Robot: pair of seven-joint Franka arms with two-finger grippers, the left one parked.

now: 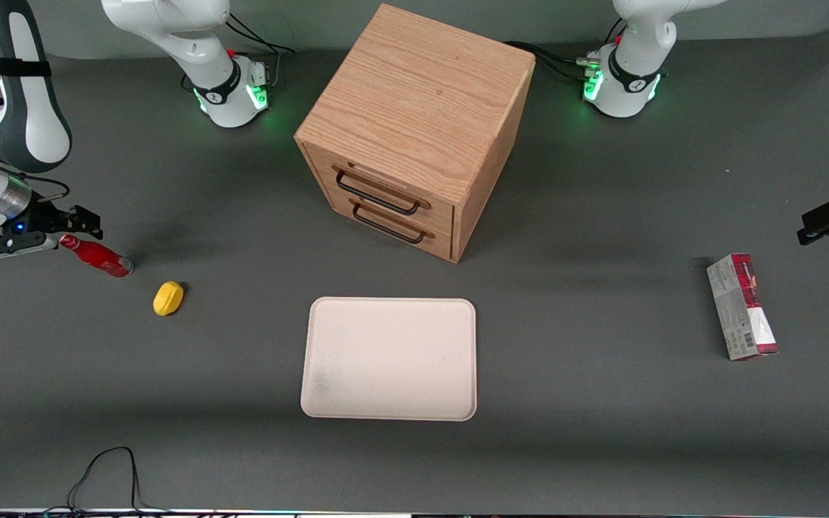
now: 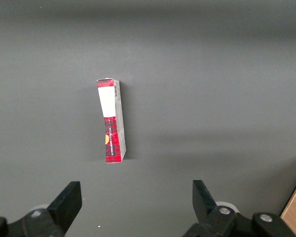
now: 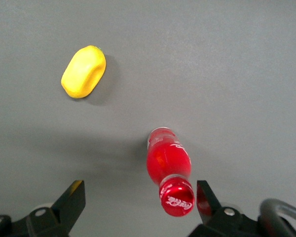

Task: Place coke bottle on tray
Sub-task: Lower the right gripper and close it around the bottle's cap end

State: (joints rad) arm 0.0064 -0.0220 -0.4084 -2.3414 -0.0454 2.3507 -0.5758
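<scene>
The coke bottle (image 1: 98,257) is small, glossy and red, and sits on the grey table at the working arm's end. It stands upright with its cap up. In the right wrist view the bottle (image 3: 168,165) shows its red cap with white lettering close against one finger (image 3: 203,195). The gripper (image 3: 139,192) is open, with the cap between the fingers and a wide gap to the other finger. The cream-white tray (image 1: 400,360) lies empty near the table's middle, nearer to the front camera than the cabinet.
A yellow lemon-like lump (image 1: 168,298) lies beside the bottle, toward the tray; it also shows in the right wrist view (image 3: 84,71). An oak two-drawer cabinet (image 1: 414,122) stands farther back. A red-and-grey carton (image 1: 742,306) lies toward the parked arm's end.
</scene>
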